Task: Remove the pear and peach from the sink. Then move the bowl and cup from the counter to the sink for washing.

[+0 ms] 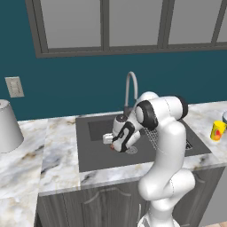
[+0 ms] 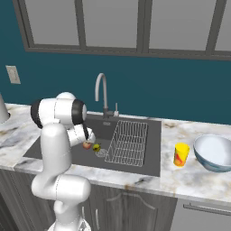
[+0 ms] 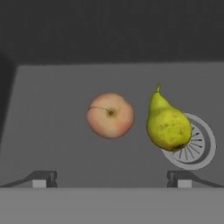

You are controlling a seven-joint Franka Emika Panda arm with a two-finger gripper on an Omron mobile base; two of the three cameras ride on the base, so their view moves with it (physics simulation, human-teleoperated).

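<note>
Gripper [image 3: 111, 178] fingers spread wide, holding nothing; just ahead lies the smooth round peach [image 3: 110, 115], right of it the speckled, tapered pear [image 3: 168, 124] overlapping the slotted drain [image 3: 199, 148].

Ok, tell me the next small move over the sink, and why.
Probably move forward and down to the peach: the gripper is open with its fingertips still short of it, both fruits lie on the sink floor, and the pear sits off to one side by the drain.

The peach [image 3: 110, 115] is pink-orange, the pear [image 3: 167, 125] yellow-green with speckles, the sink [image 3: 65, 144] dark grey, the cup [image 2: 181, 154] yellow with red mark.
</note>
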